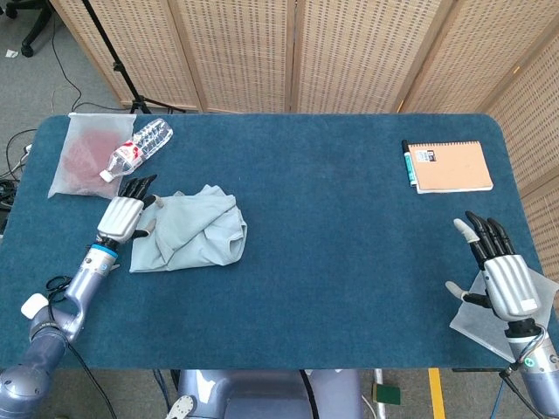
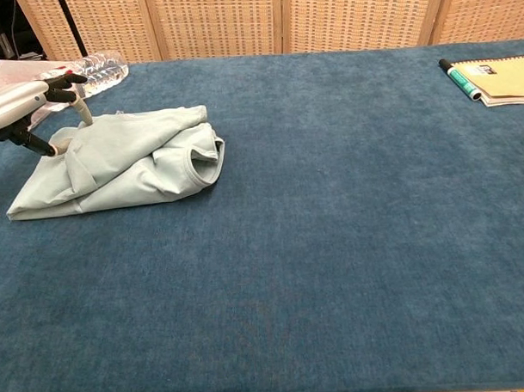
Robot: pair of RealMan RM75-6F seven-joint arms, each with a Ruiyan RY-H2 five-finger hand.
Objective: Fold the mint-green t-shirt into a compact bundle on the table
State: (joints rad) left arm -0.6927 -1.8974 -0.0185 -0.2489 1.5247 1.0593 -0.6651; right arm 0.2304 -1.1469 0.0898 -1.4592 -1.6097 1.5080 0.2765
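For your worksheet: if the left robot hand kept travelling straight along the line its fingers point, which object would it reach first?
Probably the plastic water bottle: the left robot hand points up-table past the t-shirt edge toward it, though height is unclear.
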